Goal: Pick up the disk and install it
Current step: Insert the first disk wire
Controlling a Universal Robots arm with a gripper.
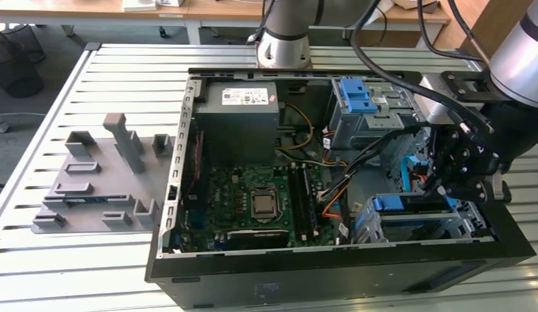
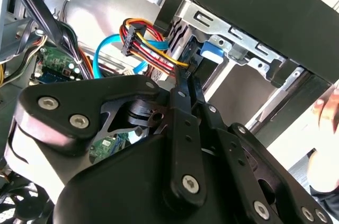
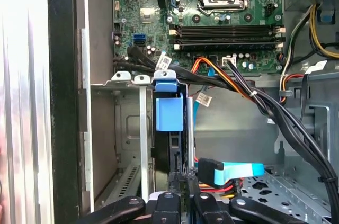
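Exterior view: fingers [image 1: 447,188] are shut at the top of the disk [image 1: 414,203], which is sitting edge-up in the drive cage [image 1: 473,218] at the computer case's [image 1: 338,273] front corner, nearly installed, not held.

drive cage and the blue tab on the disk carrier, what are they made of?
Drive cage: looks like bare sheet metal, matte grey, with stamped slots and folded edges. Blue tab: probably moulded plastic, uniform colour with a soft sheen. The gripper sits just beside it.

An open computer case [image 1: 338,276] lies on the slatted table [image 1: 95,273]. Inside sits a green motherboard [image 1: 251,195]. A grey fixture [image 1: 95,175] rests near the table's edge beside the case.
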